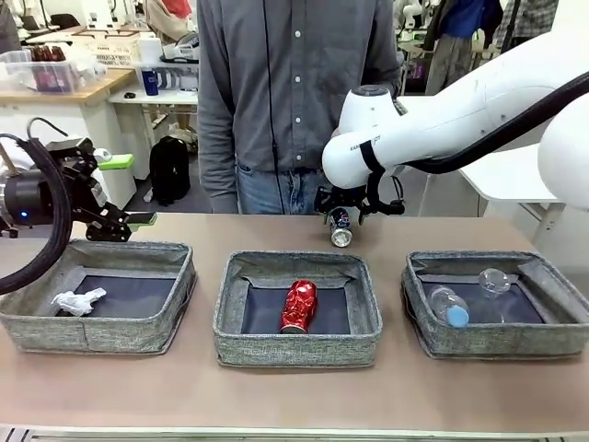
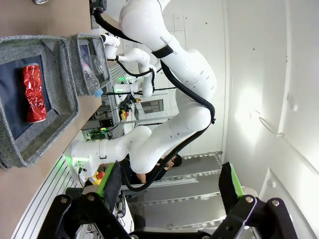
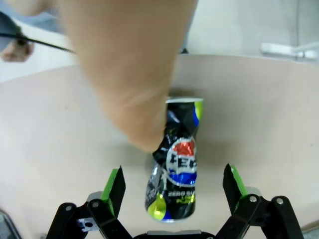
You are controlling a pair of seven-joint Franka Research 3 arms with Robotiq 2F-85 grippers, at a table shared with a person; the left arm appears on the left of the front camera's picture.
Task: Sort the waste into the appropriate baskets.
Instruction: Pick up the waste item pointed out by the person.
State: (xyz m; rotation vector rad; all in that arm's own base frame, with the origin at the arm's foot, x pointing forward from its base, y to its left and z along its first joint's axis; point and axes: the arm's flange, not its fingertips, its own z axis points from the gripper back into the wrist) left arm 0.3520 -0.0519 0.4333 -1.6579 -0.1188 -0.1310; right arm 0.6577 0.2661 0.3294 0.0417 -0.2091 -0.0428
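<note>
Lying on its side on the table (image 1: 276,387) behind the middle basket (image 1: 297,309), the dark blue soda can (image 1: 340,227) sits directly under the right gripper (image 1: 354,214), which hangs over it from the far side with its jaws spread apart. From the right wrist view the can (image 3: 177,162) lies lengthwise between the two green-padded fingers (image 3: 115,188), closer to the left one in that picture, with clear gaps on both sides, so nothing is clamped; a blurred hand (image 3: 132,74) reaches in from above and its tip seems to meet the can's upper left side. A crushed red soda can (image 1: 299,306) rests inside the middle basket, a crumpled white paper wad (image 1: 78,302) lies in the left basket (image 1: 97,295), and a clear blue-capped bottle (image 1: 448,307) and clear plastic cup (image 1: 495,281) lie in the right basket (image 1: 497,302). Above the far rim of the left basket, the left gripper (image 1: 124,219) is raised off the table, jaws apart and empty.
</note>
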